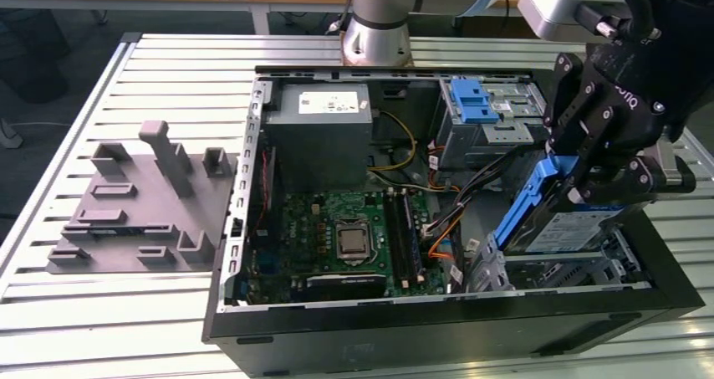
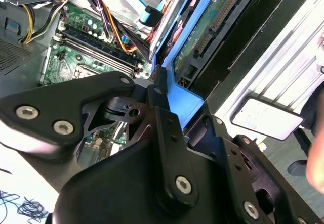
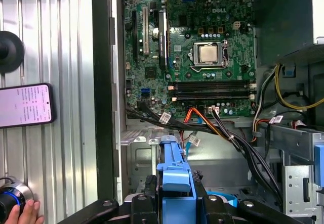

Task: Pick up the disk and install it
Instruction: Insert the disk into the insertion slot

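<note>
Pincer (image 1: 588,182): black jointed metal links, clamped shut on the blue plastic bracket of the disk (image 1: 563,228).

Exterior view, left to right:
- Bench (image 1: 56,312): ribbed pale metal slats.
- Matt grey moulded fixture (image 1: 134,212): blocky, with upright pegs, lying on the slats.
- Open black case (image 1: 446,337), with a green motherboard (image 1: 334,245) lying flat inside.
- Disk: flat silver rectangle with a white-and-blue label. It is held tilted just above a bare silver bay (image 1: 563,272) at the case's right end.
</note>
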